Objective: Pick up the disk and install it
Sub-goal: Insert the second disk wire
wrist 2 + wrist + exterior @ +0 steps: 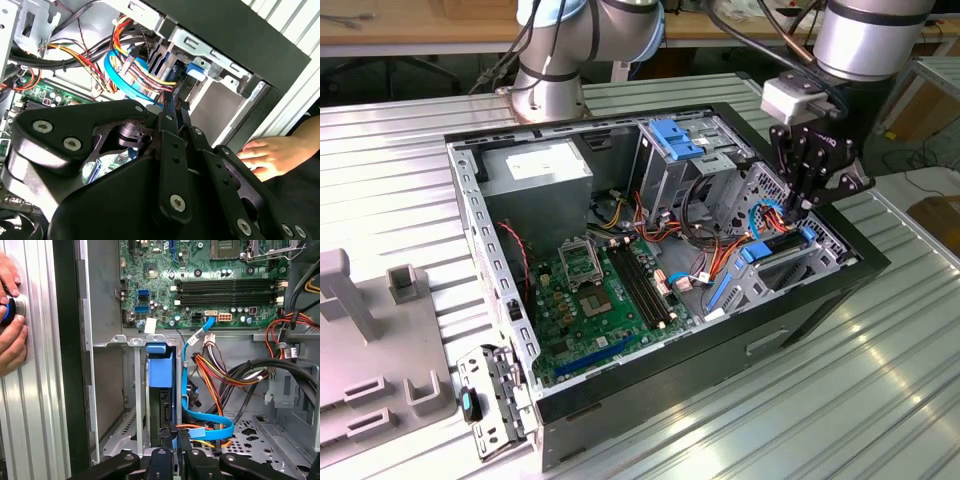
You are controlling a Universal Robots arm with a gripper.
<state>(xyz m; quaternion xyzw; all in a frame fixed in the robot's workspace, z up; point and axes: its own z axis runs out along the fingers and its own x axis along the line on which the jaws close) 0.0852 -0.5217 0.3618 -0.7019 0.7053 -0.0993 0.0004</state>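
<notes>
Hovering at the right of the exterior view, the robot's hand (803, 205) sits just above the drive cage of an open computer case (620, 400) on the ribbed metal table (840, 400). The disk (161, 390), dark metal edged with blue rails, stands slotted in that cage at lower centre of the first wrist view, its near end between the fingertips (171, 432), which appear pinched on it. Stiff, dense and shock-sensitive by the look of it, the disk is best taken by its rails. Cables (220, 370) crowd beside it. How deep it is seated is hidden. A person's hand (267, 156) rests on the table outside the case.
</notes>
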